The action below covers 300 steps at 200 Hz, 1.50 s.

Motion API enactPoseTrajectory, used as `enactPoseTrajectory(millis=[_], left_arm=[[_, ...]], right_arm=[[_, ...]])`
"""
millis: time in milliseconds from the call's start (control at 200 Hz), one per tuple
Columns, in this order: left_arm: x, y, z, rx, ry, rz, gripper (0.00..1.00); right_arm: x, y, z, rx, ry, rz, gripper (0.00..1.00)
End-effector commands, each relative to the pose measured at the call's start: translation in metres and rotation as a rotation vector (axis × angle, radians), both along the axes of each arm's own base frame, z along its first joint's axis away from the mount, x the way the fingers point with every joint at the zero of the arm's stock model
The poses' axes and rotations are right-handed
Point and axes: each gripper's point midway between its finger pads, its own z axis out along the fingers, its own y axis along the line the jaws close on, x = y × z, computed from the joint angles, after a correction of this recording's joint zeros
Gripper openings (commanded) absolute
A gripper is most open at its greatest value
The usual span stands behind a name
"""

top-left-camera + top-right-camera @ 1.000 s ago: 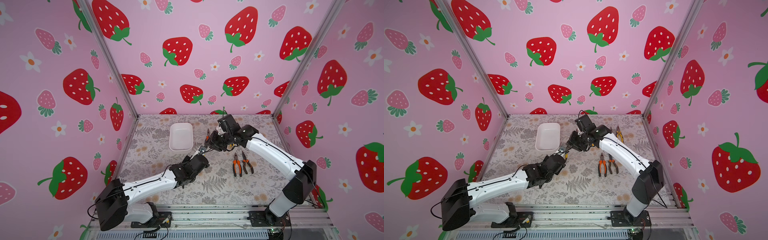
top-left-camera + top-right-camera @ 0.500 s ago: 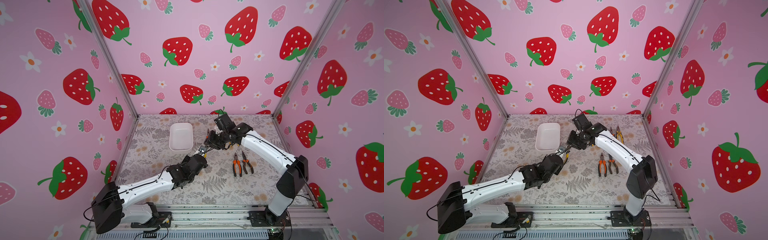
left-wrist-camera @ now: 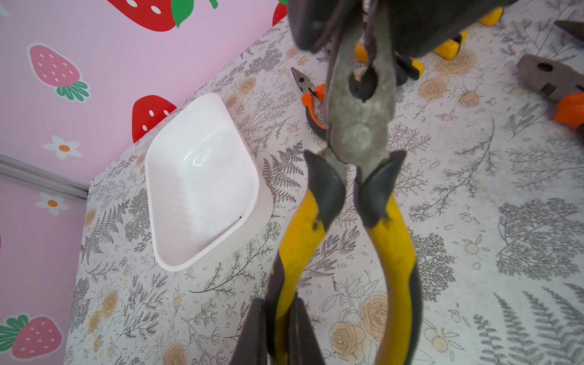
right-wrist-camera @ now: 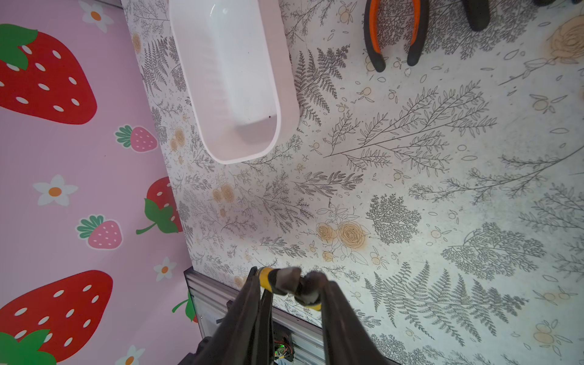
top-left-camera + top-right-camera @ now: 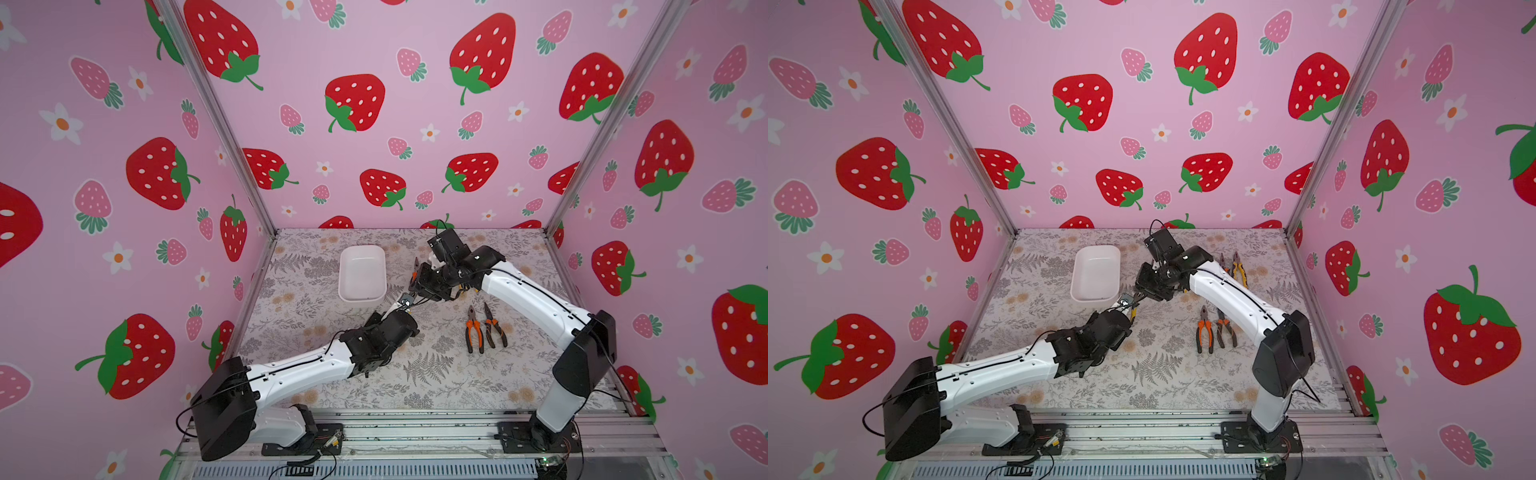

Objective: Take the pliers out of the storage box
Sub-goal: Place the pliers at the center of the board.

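Storage box: the storage box point(image 5: 361, 274) sits empty on the counter point(image 5: 436, 374), nearer the far edge and left of centre, with no pliers in it.
Left fingers: the left gripper point(image 3: 278, 316) is clenched on one yellow-and-black handle of the held pliers point(image 3: 357, 136), which hang in the air just off the box's near right corner.
Long axis: it runs straight from the left fingers to the right fingers. The handles point at the left arm and the grey head at the right arm.
Right fingers: the right gripper point(image 4: 289, 287) is still part open around the head, with a finger on each side.
Nearer arm: neither, since both are at the one tool. The left should probably let go before the right draws it along that axis toward the right edge.
Laid out: two orange-handled pliers point(image 5: 472, 322) lie side by side in the counter's right half, heads toward the far edge. Yellow-handled pliers point(image 5: 1239, 272) lie farther back.
Writing: no brand or label can be read.
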Motion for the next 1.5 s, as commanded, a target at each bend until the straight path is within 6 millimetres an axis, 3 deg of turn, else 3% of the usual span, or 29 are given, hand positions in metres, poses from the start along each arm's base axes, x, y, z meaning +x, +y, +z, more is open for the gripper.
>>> enactPoseTrajectory(millis=[0, 500, 745, 1005, 1045, 1095, 1175, 1285, 1496], left_arm=[[0.010, -0.009, 0.027, -0.063, -0.063, 0.028, 0.00], [0.012, -0.011, 0.031, -0.066, -0.071, 0.030, 0.00], [0.011, -0.010, 0.032, -0.068, -0.072, 0.030, 0.00], [0.009, -0.012, 0.032, -0.084, -0.063, 0.022, 0.00], [0.009, -0.011, 0.033, -0.087, -0.061, 0.025, 0.00], [0.009, -0.011, 0.036, -0.095, -0.061, 0.026, 0.11], [0.006, -0.011, 0.042, -0.120, -0.055, 0.026, 0.20], [-0.005, -0.014, 0.054, -0.194, -0.036, -0.008, 0.38], [-0.028, -0.004, 0.071, -0.315, -0.009, -0.039, 0.44]], right_arm=[[-0.007, 0.001, -0.010, -0.012, 0.025, 0.014, 0.37], [-0.016, 0.008, -0.027, -0.036, 0.056, 0.033, 0.36], [-0.017, 0.007, -0.031, -0.045, 0.061, 0.029, 0.30], [-0.005, -0.001, -0.020, -0.089, -0.023, 0.022, 0.03], [-0.002, -0.004, -0.017, -0.110, -0.048, 0.030, 0.00], [0.001, -0.011, -0.015, -0.152, -0.079, 0.036, 0.00], [0.009, -0.023, -0.013, -0.223, -0.131, 0.043, 0.00], [0.026, -0.053, -0.008, -0.336, -0.210, 0.031, 0.00], [0.049, -0.110, -0.007, -0.462, -0.264, -0.004, 0.00]])
